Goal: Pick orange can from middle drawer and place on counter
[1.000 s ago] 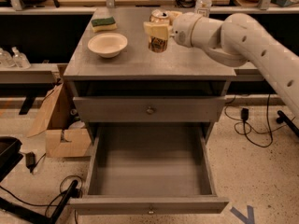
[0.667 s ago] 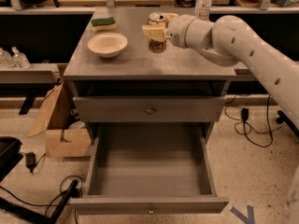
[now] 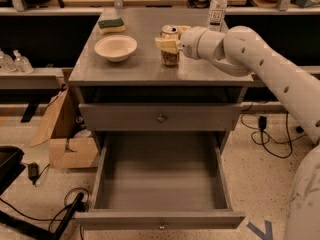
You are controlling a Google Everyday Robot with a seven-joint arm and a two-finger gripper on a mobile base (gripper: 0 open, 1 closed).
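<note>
orange can (image 3: 170, 59) upright on counter (image 3: 145, 70), 3 o'clock of bowl (image 3: 115, 47). gripper (image 3: 169, 38) straddles it, fingers can-width, opening; prob letting go of it. middle drawer (image 3: 160, 218) at 6, open, empty.

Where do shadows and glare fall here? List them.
Camera view: the counter is evenly lit, no glare; deep shadow beneath its overhang, dimness inside the drawer; the pale pincer, at the can on the counter, looks brightest.
</note>
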